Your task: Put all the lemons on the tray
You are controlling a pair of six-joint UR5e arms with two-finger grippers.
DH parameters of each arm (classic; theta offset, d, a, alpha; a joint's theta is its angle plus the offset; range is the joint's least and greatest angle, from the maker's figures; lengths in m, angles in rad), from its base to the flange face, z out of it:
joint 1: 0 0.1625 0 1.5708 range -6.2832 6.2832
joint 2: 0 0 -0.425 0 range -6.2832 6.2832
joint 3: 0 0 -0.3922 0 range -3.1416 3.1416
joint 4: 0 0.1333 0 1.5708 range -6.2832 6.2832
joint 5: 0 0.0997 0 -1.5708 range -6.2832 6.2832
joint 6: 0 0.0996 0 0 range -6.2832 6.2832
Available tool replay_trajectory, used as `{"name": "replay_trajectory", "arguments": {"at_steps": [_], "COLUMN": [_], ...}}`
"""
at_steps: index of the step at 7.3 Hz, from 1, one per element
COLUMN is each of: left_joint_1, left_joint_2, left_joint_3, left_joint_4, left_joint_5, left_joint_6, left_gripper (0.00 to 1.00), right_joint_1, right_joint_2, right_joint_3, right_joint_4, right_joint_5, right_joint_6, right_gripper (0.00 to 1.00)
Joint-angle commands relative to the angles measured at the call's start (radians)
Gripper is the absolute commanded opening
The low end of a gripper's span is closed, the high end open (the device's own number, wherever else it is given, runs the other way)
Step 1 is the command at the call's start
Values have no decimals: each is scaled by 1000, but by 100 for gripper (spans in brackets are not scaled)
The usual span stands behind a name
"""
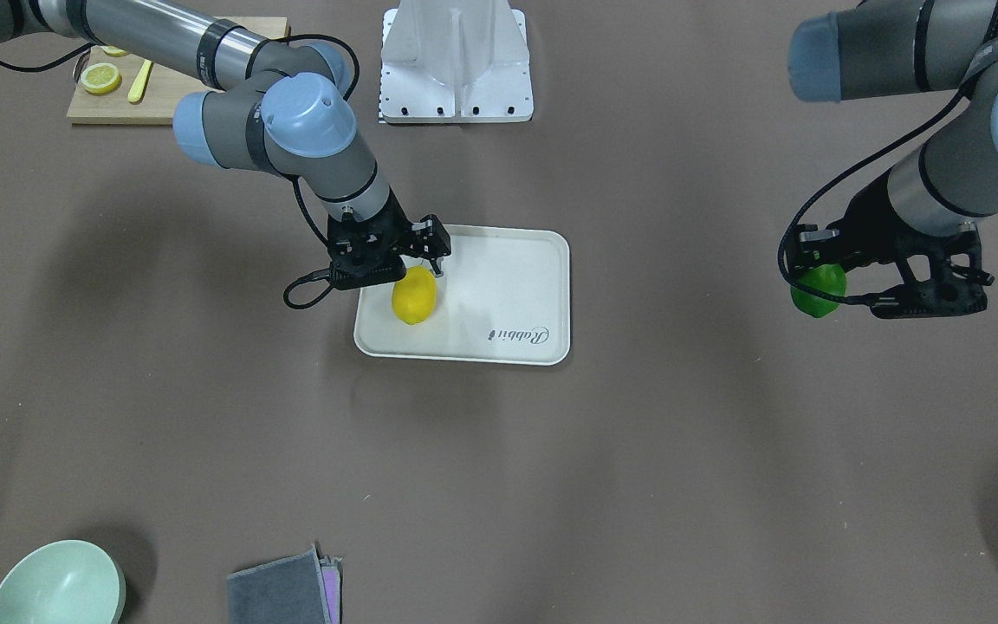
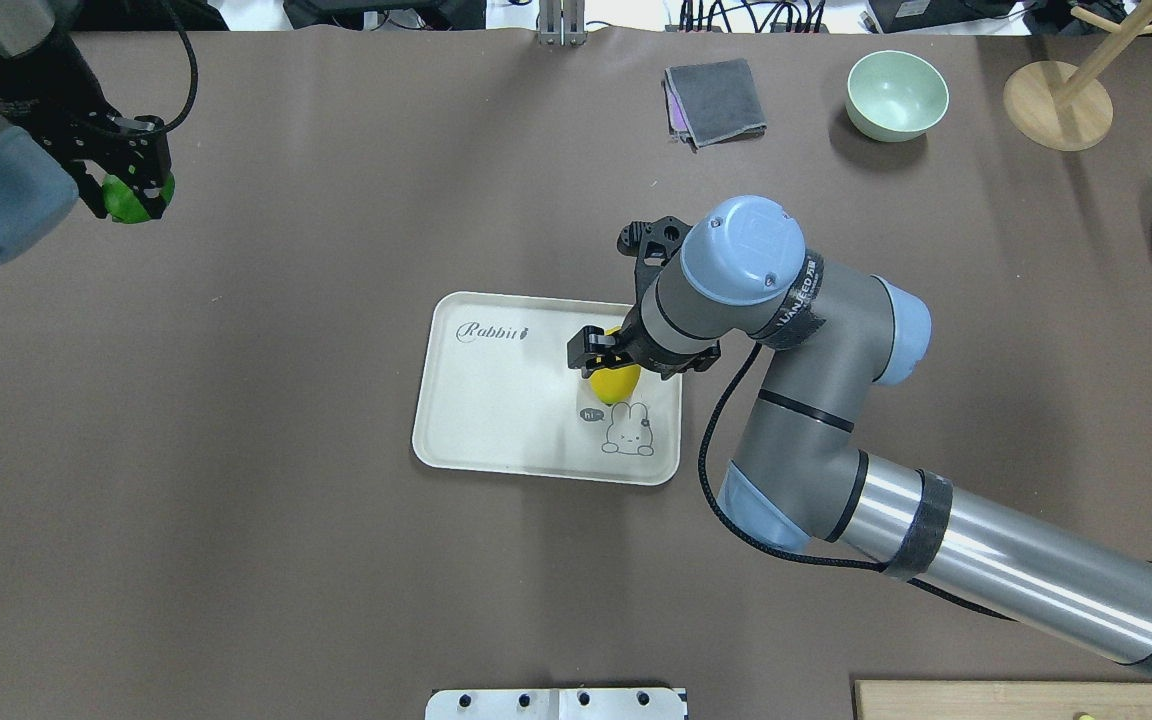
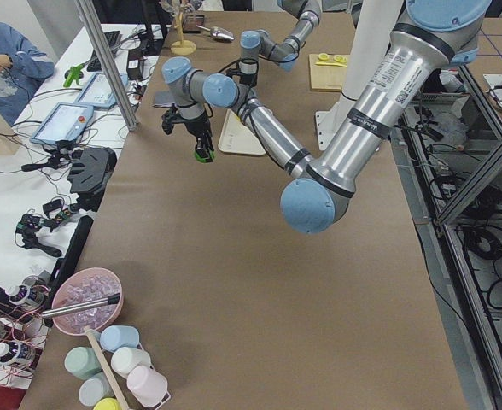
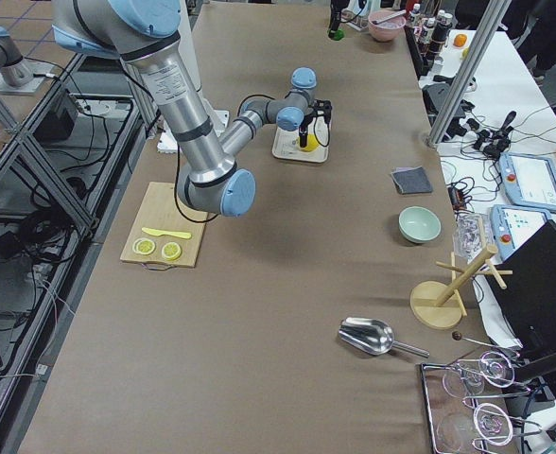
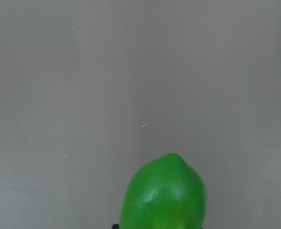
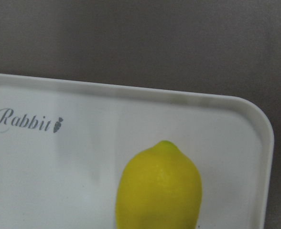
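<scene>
Tray [image 1: 508, 260] lies mid-table in the front-facing view, script side toward the camera. The yellow lemon [image 1: 413, 296] is over its corner on the view's left, and the right gripper [image 1: 404, 264] comes down on it from above, jaws wide open. Well apart, near the view's right edge, the left gripper [image 1: 837, 277] grips the green lemon [image 1: 818, 293] over bare table. A cutting board [image 1: 170, 91] with a lemon slice [image 1: 100, 78] lies at top left; a pale green bowl [image 1: 57, 585] and a folded grey cloth [image 1: 278, 594] lie along the bottom.

From overhead, the yellow lemon [image 2: 614, 383] shows half hidden under the right wrist, just above the rabbit drawing. The green lemon [image 2: 136, 198] sits between the left gripper's fingers at far left, away from the tray.

The left side view shows the near arm reaching out with the green lemon [image 3: 203, 156] pointing down at the table, beside the tray's end.

The right side view shows the yellow lemon [image 4: 308, 142] within the tray's outline.

The left wrist camera sees the green lemon [image 5: 164, 195] tip-up against plain table.

The right wrist camera sees the yellow lemon [image 6: 159, 186] against the tray, near 1 rounded corner, "Rabbit" script to its left.
</scene>
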Motion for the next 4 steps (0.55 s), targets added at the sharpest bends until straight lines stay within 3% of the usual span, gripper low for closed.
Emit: {"name": "replay_trajectory", "arguments": {"at_steps": [1,3,4], "left_joint_1": [57,160,203], "left_joint_2": [-98,-174,-203], "left_joint_3": [60,99,135], "left_joint_4": [-7,-71,-145], "left_joint_5": [-30,-24,-18], "left_joint_6": [-100,-296,-429], "left_gripper": [0,0,0], "right_joint_1": [40,168,293], "right_joint_2": [-5,-157,-263], "right_joint_3": [26,193,277], "right_joint_4": [-4,-17,-20], "right_joint_5": [-2,26,106], "right_joint_6": [-4,-5,-17], "right_gripper": [100,100,100]}}
